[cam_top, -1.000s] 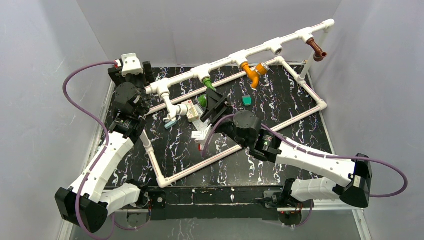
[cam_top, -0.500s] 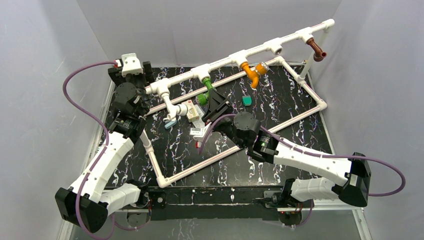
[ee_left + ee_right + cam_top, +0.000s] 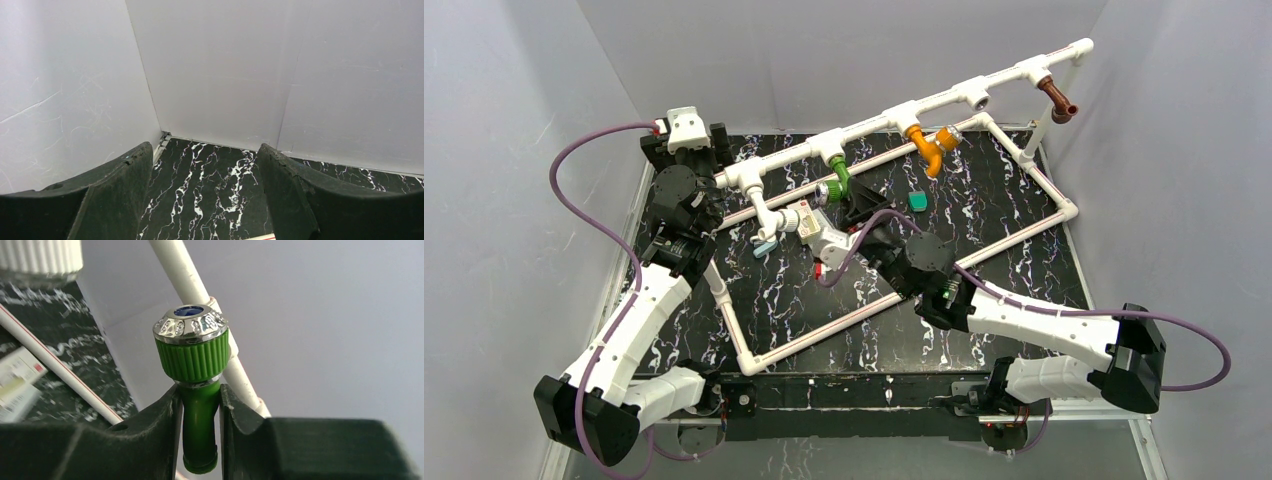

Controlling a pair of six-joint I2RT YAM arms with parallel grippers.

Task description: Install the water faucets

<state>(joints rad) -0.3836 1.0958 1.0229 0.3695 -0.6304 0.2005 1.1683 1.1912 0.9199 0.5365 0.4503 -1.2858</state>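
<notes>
A green faucet (image 3: 835, 186) hangs from a tee on the long white pipe (image 3: 944, 95). My right gripper (image 3: 854, 207) is shut on it. In the right wrist view both fingers press its green spout (image 3: 200, 430) just below the ribbed knob (image 3: 192, 352) with its chrome cap. The orange faucet (image 3: 931, 146), the brown faucet (image 3: 1057, 98) and a white faucet (image 3: 771, 215) also hang from the pipe. My left gripper (image 3: 704, 145) stands open at the far left corner, with only tabletop between its fingers (image 3: 120, 185).
A white pipe frame (image 3: 1024, 225) lies on the black marbled table (image 3: 804, 310). A small teal piece (image 3: 918, 201) sits near the middle. White labelled packaging (image 3: 809, 222) lies beside the right gripper. One tee socket (image 3: 977, 97) on the pipe is bare. Grey walls close in on three sides.
My right gripper has closed on the green faucet, and its wrist has swung round to the right. The faucet's knob now points left. The left arm has not moved.
</notes>
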